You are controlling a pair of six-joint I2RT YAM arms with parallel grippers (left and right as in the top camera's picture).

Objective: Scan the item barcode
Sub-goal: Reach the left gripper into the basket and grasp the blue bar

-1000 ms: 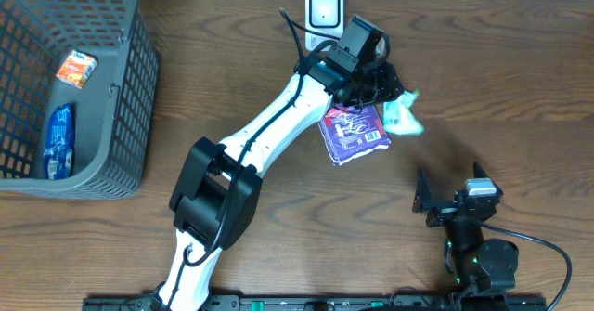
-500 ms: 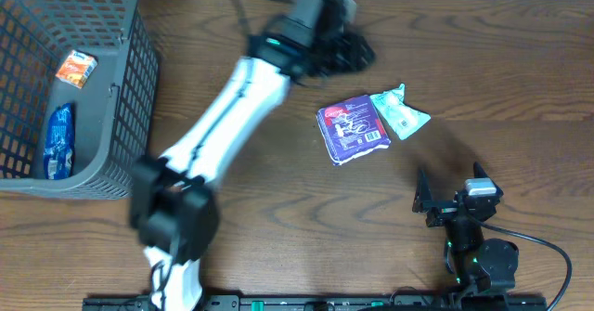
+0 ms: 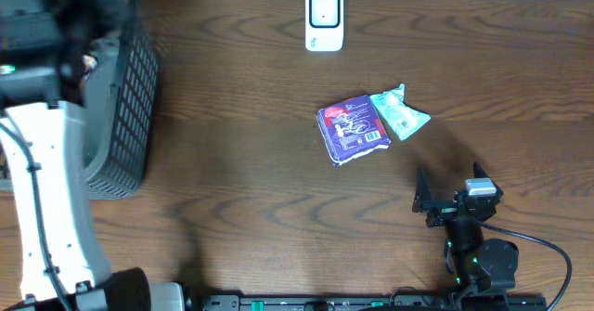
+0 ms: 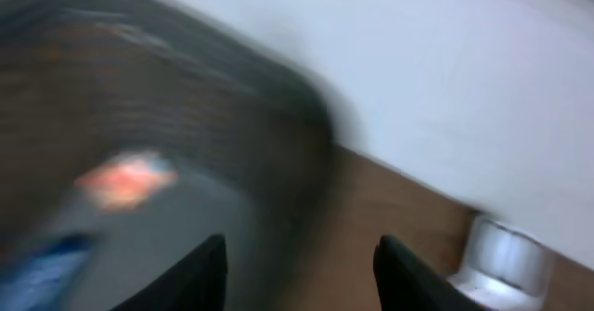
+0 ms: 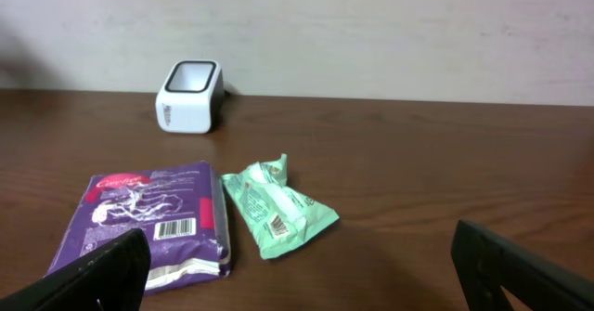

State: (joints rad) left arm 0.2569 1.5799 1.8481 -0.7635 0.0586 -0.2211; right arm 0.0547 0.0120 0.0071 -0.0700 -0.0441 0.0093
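A purple packet (image 3: 351,130) lies flat at the table's middle, its barcode facing up (image 5: 165,229). A green packet (image 3: 399,113) lies against its right side, also barcode up (image 5: 278,209). The white scanner (image 3: 324,19) stands at the back edge and shows too in the right wrist view (image 5: 190,95). My left arm (image 3: 37,172) reaches over the grey basket (image 3: 125,97) at far left. The left gripper (image 4: 302,278) is open and empty, its view blurred. My right gripper (image 5: 311,274) stands wide open near the front, short of both packets.
In the blurred left wrist view the basket holds an orange item (image 4: 125,176) and a blue one (image 4: 37,265). The right arm's base (image 3: 478,255) sits at the front right edge. A pale wall runs behind the table.
My left arm swung from above the two packets, past the scanner, to far left over the basket. The packets stay on the table. The right arm has not moved.
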